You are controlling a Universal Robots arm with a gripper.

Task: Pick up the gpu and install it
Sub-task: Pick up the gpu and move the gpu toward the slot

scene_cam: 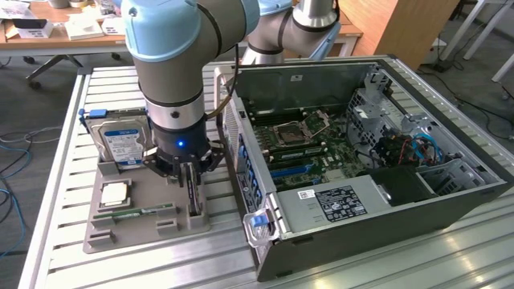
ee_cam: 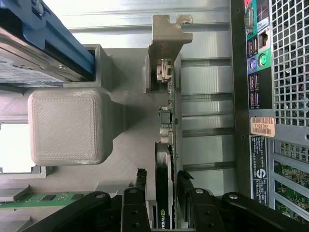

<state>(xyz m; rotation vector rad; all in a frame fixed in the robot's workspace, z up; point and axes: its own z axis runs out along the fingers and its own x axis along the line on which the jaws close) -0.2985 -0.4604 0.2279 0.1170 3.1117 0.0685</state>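
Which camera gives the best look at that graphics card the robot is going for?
The wrist view: the gpu stands on edge, metal bracket and connectors plain. The exterior view shows it as a dark sliver in the gray holder.

Exterior camera sits high and off the arm (scene_cam: 173,60), looking steeply down across the slatted table (scene_cam: 56,186). It's a wide shot, with a desk (scene_cam: 48,36) and the floor (scene_cam: 24,114) at the far edge. The open computer case (scene_cam: 386,223) is on the exterior view's right, the grey tray (scene_cam: 144,238) on its left, and the arm's big joint looms nearest the lens. Wrist camera now: it rides just behind the gripper (ee_cam: 163,188) and stares straight down, very close (fingertips (ee_cam: 140,186) poke into the shot). Both views share the tray, the gpu (ee_cam: 166,121) standing on edge, the hard drive (ee_cam: 29,63), the green memory stick (ee_cam: 43,198) and the case's rear panel (ee_cam: 280,72).
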